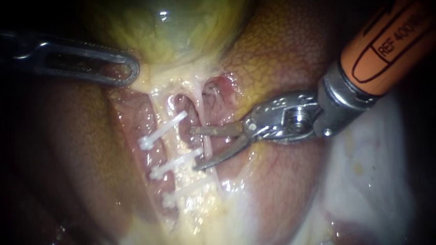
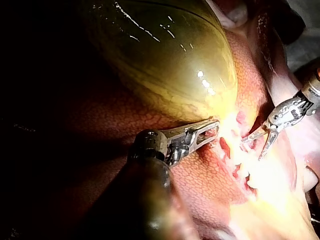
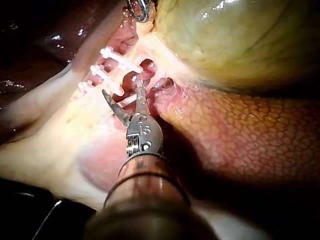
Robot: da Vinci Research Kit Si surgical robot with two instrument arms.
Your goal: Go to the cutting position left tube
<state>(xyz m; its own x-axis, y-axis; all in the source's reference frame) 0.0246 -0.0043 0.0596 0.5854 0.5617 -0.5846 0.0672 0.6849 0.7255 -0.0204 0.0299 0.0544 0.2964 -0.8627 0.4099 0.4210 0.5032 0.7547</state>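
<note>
Blades of our right instrument [image 1: 193, 150] are standing well apart and gripping nothing. They are lying across the right tube [image 1: 200, 103], tips just beside the left tube [image 1: 174, 141]. We are seeing the left tube running down from the gallbladder [image 1: 170, 23] with three white clips [image 1: 174, 162] across it; the middle clip's free end is sitting between the blades. Our left instrument [image 1: 131, 72] is pinching pale tissue at the gallbladder's neck, jaws closed on it. Liver [image 1: 283, 36] is lying on both sides.
</note>
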